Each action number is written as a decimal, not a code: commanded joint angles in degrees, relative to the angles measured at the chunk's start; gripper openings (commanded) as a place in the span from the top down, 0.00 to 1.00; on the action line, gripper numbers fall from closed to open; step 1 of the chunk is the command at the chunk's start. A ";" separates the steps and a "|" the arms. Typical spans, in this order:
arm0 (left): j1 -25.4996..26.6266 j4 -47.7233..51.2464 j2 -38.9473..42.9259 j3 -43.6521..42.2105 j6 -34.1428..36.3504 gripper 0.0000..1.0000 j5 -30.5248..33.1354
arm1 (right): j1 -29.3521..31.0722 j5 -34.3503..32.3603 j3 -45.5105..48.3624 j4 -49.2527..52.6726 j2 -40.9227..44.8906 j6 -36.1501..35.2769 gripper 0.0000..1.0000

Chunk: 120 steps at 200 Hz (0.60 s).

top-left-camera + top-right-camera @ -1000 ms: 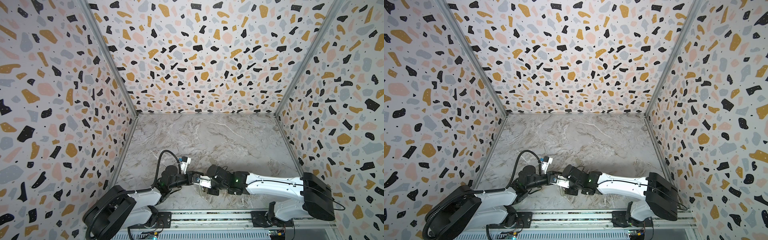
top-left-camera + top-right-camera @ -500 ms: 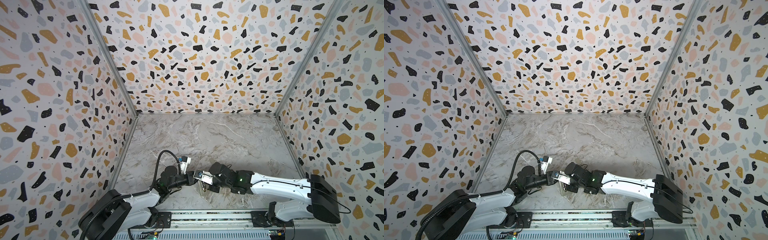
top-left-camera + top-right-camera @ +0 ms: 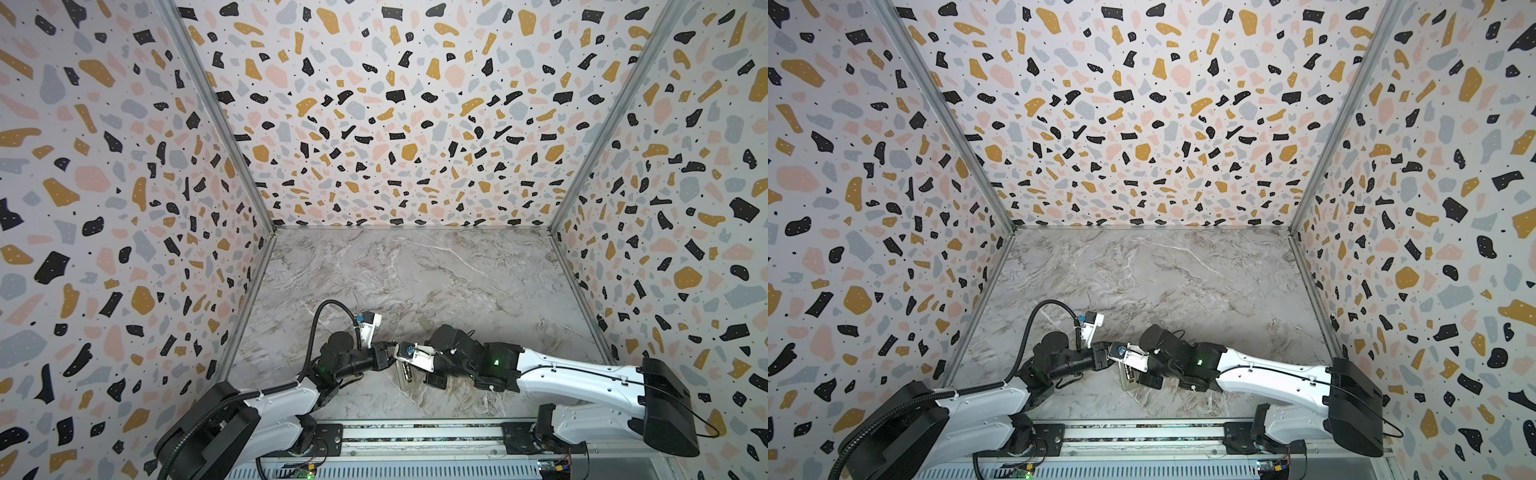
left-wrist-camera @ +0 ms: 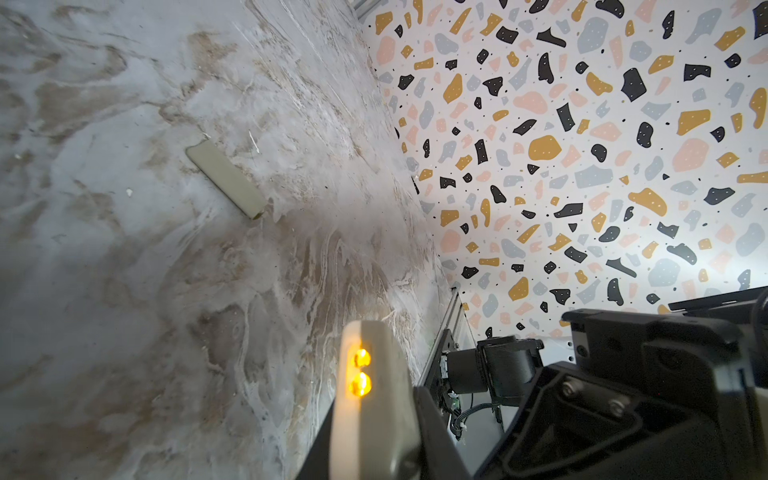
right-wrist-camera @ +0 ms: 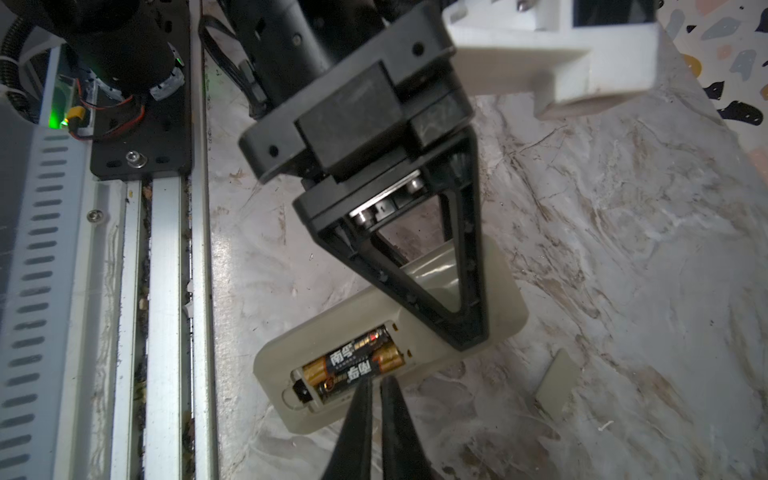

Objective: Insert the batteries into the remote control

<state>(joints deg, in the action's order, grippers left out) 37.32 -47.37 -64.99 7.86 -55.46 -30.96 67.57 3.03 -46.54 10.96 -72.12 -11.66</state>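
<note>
Right wrist view, right gripper (image 5: 374, 380) clenched, tips at batteries (image 5: 353, 365) lying in remote control (image 5: 274, 365) recess

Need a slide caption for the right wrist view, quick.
Both batteries seated in the remote; left pincer holds it, shut right pincer tips at the batteries, cover lies aside.

cvr plate (image 4: 224, 178): flat on marble tbl (image 3: 415, 270) | walls (image 3: 395, 104): terrazzo print | alu rail (image 3: 415, 434): front edge
</note>
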 commanded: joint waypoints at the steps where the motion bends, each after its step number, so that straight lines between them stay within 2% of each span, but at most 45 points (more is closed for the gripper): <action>1: 0.02 -1.68 1.09 1.46 0.71 1.00 -0.29 | 0.45 0.77 -0.67 1.45 -0.96 -0.01 0.90; 120: -0.04 -1.96 1.37 1.63 0.35 1.00 -0.68 | 1.36 5.14 -0.04 -0.06 -5.04 -0.20 0.91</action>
<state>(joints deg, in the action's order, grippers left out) 37.32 -47.09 -64.60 7.88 -55.46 -30.96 68.66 6.90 -46.54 10.68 -75.85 -11.84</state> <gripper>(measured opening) 0.234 0.088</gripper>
